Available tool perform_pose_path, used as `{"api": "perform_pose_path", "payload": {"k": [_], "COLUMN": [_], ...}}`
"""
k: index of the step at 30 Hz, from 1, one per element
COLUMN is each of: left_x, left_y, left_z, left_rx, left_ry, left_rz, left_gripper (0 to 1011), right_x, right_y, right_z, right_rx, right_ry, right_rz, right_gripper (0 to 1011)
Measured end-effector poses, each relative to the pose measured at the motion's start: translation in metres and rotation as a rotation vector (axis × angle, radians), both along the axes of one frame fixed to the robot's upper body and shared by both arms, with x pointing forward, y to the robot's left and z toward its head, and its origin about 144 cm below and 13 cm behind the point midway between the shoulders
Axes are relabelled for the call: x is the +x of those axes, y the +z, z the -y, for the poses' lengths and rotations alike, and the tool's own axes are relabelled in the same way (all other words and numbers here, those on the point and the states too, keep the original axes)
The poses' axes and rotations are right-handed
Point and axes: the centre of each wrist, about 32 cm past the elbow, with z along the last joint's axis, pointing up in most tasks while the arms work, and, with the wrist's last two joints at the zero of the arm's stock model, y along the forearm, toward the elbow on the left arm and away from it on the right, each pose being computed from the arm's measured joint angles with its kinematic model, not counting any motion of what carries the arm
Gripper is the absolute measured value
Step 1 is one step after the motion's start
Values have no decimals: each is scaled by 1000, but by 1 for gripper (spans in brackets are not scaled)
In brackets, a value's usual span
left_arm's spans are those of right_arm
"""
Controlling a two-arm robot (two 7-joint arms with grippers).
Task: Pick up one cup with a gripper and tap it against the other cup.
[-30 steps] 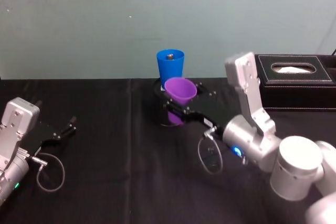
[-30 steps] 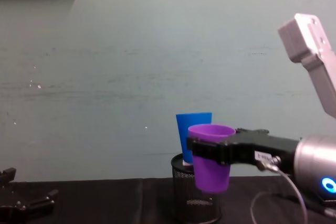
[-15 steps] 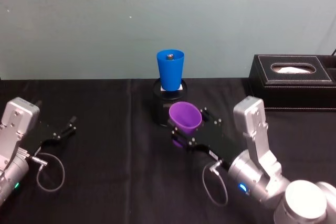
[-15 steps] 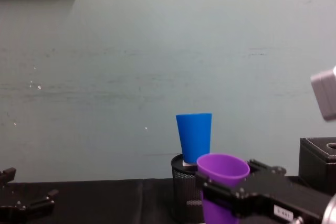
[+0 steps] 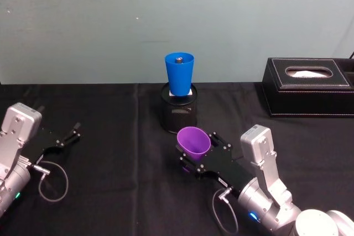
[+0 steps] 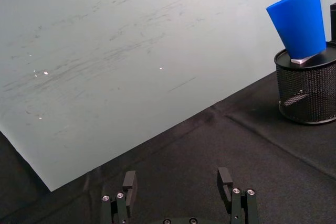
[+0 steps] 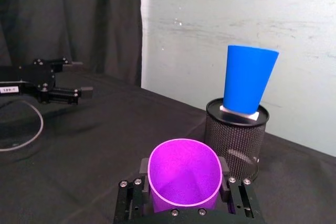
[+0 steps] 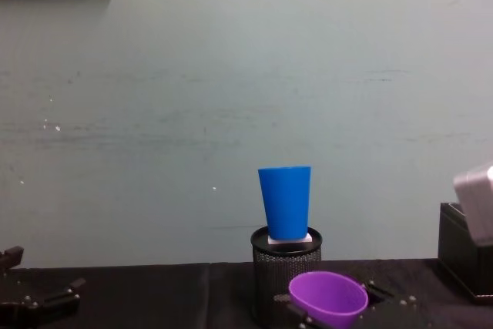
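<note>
Since a second ago we have drawn the purple cup [image 5: 193,143] back and down from the blue cup [image 5: 180,73]; it now sits low over the bench [image 5: 110,136], on the near side of the black mesh holder [image 5: 178,114] and apart from it. Our right tool [image 5: 200,158] is clenched on the purple cup's sides. On top of the mesh holder the blue cup stands upright. Well to the holder's left, our left tool [image 5: 66,136] rests with its fingers spread, grasping nothing.

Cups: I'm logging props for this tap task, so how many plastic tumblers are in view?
2. The purple cup is clamped in the right end effector near the table; the blue cup stands atop the mesh holder behind it.
</note>
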Motion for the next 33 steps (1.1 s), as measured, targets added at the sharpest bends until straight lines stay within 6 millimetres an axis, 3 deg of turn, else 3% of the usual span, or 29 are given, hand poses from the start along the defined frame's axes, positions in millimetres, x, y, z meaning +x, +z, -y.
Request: {"api": "perform_pose_path", "payload": {"k": [33], "left_x": [0], "left_y": [0], "left_z": [0], "left_rx": [0], "left_ry": [0], "left_rz": [0], "left_gripper": [1000], "right_x": [-4], "right_y": [-18], "right_z": [-1], "right_rx": [-4], "right_ry": [-23], "right_rz": [-38], "right_gripper": [728]}}
